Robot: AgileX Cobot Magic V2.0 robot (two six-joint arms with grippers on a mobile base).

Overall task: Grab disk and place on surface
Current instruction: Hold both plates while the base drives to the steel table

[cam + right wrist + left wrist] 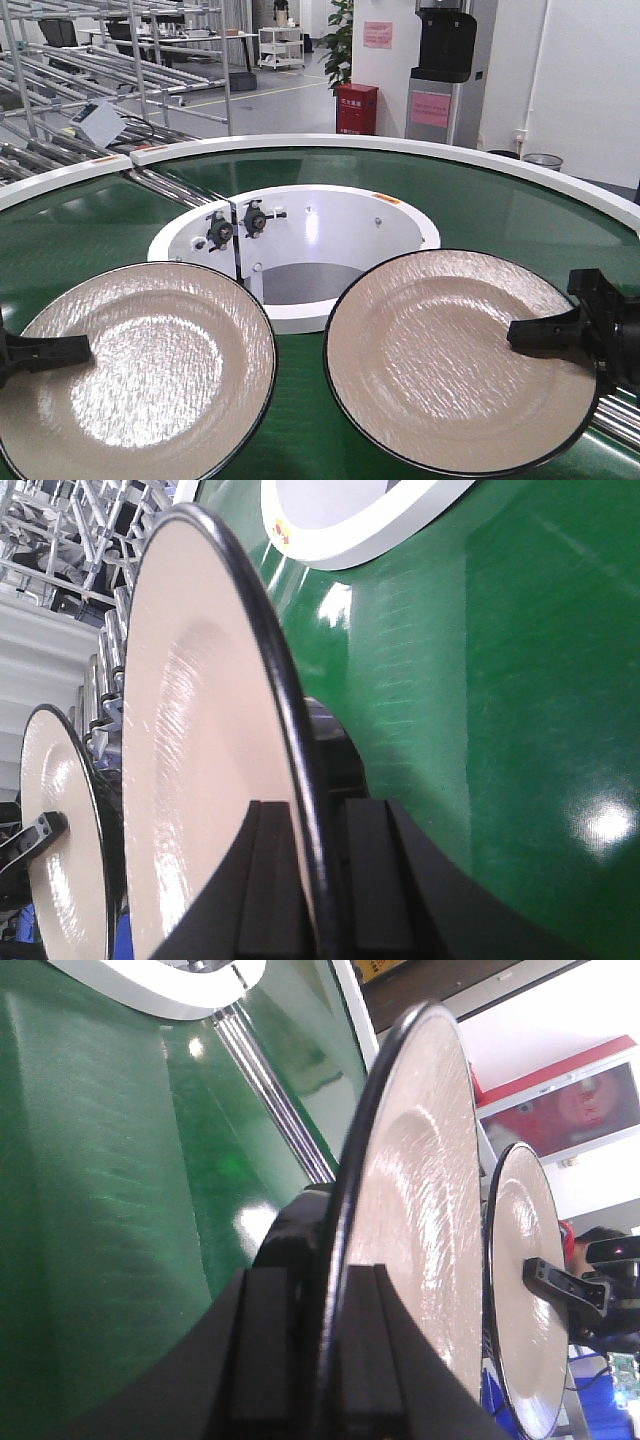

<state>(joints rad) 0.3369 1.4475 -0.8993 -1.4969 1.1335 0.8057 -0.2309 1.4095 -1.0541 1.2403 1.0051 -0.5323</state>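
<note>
Item one, left plate (135, 375) – round, pearly beige face, thin black rim, held tilted in the air over the green belt (100, 215) at the near left. The left tool (75, 350) is clamped on the outer left edge of this plate. The left wrist view shows the rim pinched between the two black fingers (265, 1350), one on each side. Item two, right plate (460, 360) – same make and finish, at the near right, with its rim just beside the left plate's but apart from it. The right tool (520, 335) grips its outer right edge, and the right wrist view shows that rim squeezed between both fingers in the same way. Both plates are lifted clear of the belt. Fixtures: a white ring (300, 315) at the belt's centre, just behind the two plates, carrying two black bolted fittings (220, 232) on its inner wall; metal rollers (620, 420) at the lower right edge. Background: pipe racks (100, 60) and a red box (356, 108) on the floor.
</note>
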